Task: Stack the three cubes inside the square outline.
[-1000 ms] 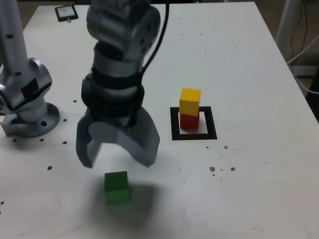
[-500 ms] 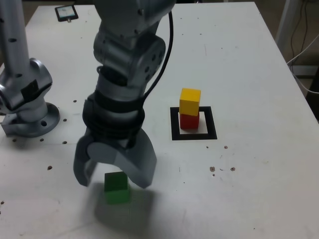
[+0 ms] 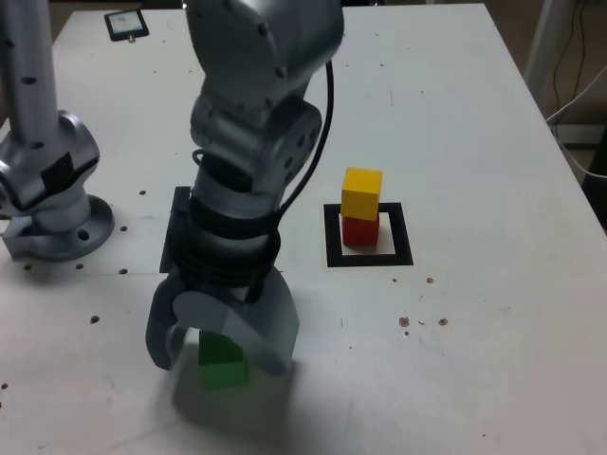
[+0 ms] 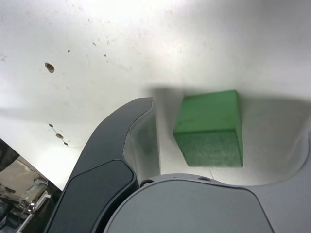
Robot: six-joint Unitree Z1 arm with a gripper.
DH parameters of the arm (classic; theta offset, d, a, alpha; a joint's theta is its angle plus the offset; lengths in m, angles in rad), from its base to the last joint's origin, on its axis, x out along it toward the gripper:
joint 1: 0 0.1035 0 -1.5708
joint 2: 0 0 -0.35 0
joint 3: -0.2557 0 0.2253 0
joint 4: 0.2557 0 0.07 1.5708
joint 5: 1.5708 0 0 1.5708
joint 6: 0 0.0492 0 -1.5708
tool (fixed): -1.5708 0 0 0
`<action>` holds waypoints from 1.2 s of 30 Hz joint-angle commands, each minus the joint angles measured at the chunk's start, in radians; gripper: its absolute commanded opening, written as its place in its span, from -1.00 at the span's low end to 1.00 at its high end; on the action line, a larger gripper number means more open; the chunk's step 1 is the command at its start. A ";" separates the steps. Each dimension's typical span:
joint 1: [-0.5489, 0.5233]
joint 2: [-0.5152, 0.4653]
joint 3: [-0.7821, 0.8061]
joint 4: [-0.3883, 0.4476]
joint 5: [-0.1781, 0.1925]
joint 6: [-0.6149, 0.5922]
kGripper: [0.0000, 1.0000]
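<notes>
Green cube (image 3: 223,361) sits on the white desk (image 3: 474,142), well apart from the square outline (image 3: 369,236) and toward the exterior view's left of it. Inside the square outline stands the red cube (image 3: 359,230), and the yellow cube (image 3: 361,193) rests right on top of it, so two of the three cubes are stacked and only the green one is left out. The gripper (image 3: 220,336) hangs over the green cube with its jaws wide apart, one on each side of the cube, and nothing is held yet. In the wrist view the green cube (image 4: 210,127) lies in the gap between the jaws, with bare desk showing on the side of the dark jaw, so that jaw is not touching it. The cube looks small, hard and light, with flat sides and sharp edges. I think it will not squash or break. The flat sides may be a bit slippery, so the best place to hold it is on two opposite flat sides, near the middle, so it stays straight when it is put on the yellow cube.
</notes>
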 commanded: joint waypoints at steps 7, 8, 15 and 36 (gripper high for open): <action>0.002 0.029 -0.022 -0.023 -0.001 0.007 0.66; 0.002 0.030 -0.022 -0.025 0.000 0.007 0.62; 0.002 0.028 -0.029 -0.014 0.039 -0.026 0.12; 0.014 0.034 -0.071 0.013 0.054 -0.010 -0.86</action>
